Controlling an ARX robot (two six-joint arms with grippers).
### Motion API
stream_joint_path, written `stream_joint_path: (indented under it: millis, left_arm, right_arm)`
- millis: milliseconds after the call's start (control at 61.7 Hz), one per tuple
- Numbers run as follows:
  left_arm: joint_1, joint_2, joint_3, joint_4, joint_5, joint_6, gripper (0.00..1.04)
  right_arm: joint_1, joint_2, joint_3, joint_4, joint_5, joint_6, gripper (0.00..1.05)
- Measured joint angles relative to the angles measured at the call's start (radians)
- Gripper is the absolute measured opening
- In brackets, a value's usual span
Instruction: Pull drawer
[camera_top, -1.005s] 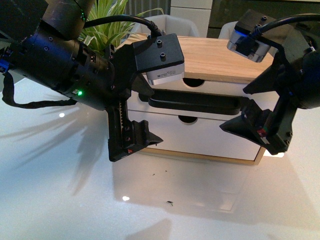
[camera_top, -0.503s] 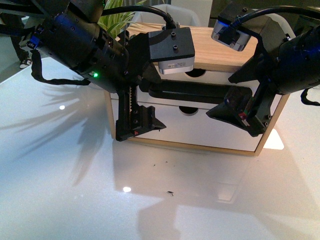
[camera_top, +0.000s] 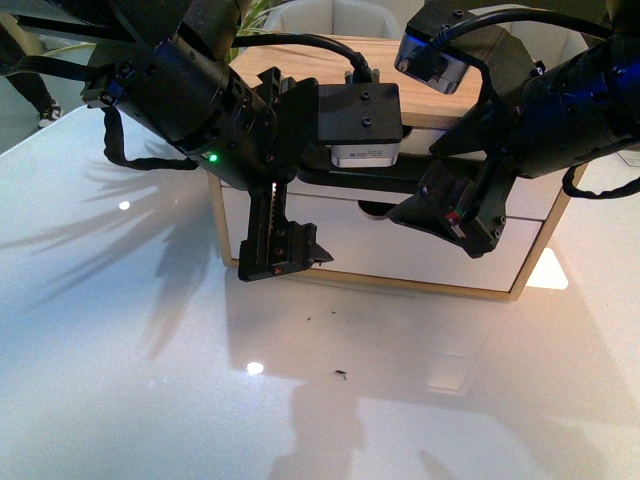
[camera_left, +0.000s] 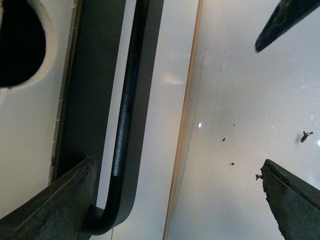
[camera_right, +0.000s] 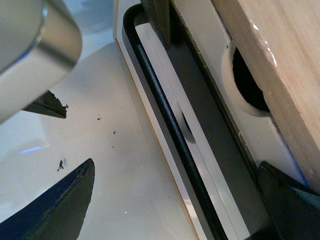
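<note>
A small wooden cabinet (camera_top: 440, 75) stands on the white table. Its upper drawer (camera_top: 532, 198) has a white front, a half-round notch (camera_left: 20, 45) (camera_right: 247, 80) and a long black bar handle (camera_top: 365, 180) (camera_left: 125, 125) (camera_right: 165, 110). My left gripper (camera_top: 290, 205) (camera_left: 172, 200) is open at the handle's left end. One of its fingers (camera_left: 50, 210) rests against the drawer front beside the bar's bend, the other finger (camera_left: 295, 205) over the table. My right gripper (camera_top: 455, 195) (camera_right: 172, 200) is open further right, with the bar between its fingers.
Below the handle sits a plain white drawer front (camera_top: 400, 255) with its own notch. The glossy table (camera_top: 120, 350) carries a few dark specks (camera_top: 341, 376). A green plant (camera_top: 255, 10) and pale chairs stand behind the cabinet.
Both arms have moved in toward the cabinet and closer together. Their open jaws now straddle the black handle. The drawer front has not visibly moved.
</note>
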Motion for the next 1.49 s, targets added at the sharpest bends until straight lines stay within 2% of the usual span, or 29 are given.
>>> stream_joint_path:
  millis: [405, 957, 1492]
  left_arm:
    - [-0.001, 0.006, 0.006, -0.024, -0.004, 0.025, 0.97]
    - [-0.001, 0.01, 0.007, -0.027, 0.014, 0.019, 0.97]
    - [-0.01, 0.019, 0.013, -0.021, 0.004, 0.017, 0.97]
  right_arm:
    - [0.009, 0.044, 0.044, -0.026, -0.005, -0.009, 0.96]
    - [-0.015, -0.014, 0.013, -0.058, -0.06, 0.0, 0.96]
    - [0.0, 0.064, 0.033, -0.062, 0.002, -0.024, 0.96]
